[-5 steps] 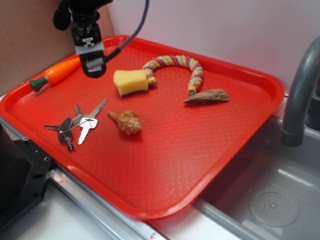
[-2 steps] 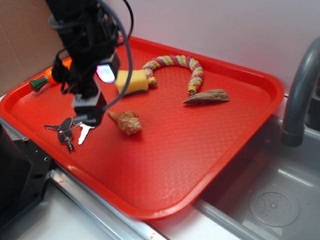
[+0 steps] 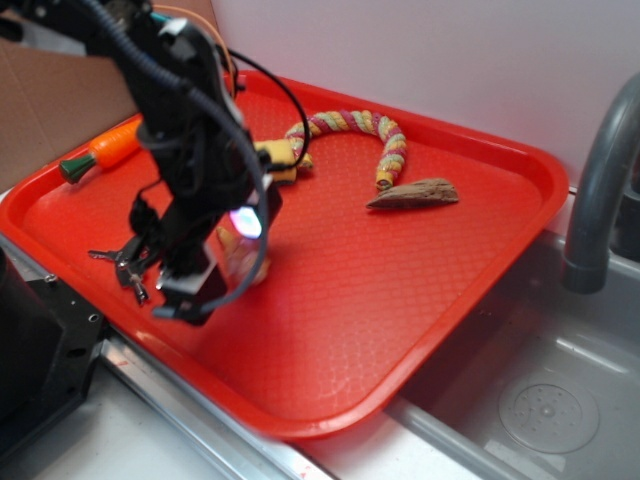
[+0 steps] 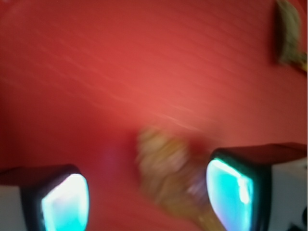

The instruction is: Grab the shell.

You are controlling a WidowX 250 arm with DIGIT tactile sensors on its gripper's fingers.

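Note:
The tan-orange shell (image 3: 238, 262) lies on the red tray (image 3: 450, 290), mostly hidden behind my arm in the exterior view. In the blurred wrist view the shell (image 4: 166, 173) sits between my two fingers, closer to the right fingertip (image 4: 231, 192) than to the left one. My gripper (image 3: 190, 300) is open and empty, low over the tray right at the shell; in the wrist view the gripper (image 4: 149, 202) frames it. I cannot tell whether a finger touches the shell.
A bunch of keys (image 3: 125, 262) lies just left of the gripper. A toy carrot (image 3: 105, 150), a yellow sponge (image 3: 275, 155), a coloured rope (image 3: 350, 125) and a grey-brown driftwood piece (image 3: 412, 193) lie further back. A faucet (image 3: 600, 180) and sink (image 3: 540, 400) stand on the right.
My arm has swung from the tray's back left, over the keys, forward and right, and has dropped low over the shell, which it now covers. The shell has shifted and turned slightly; nothing else on the tray has moved.

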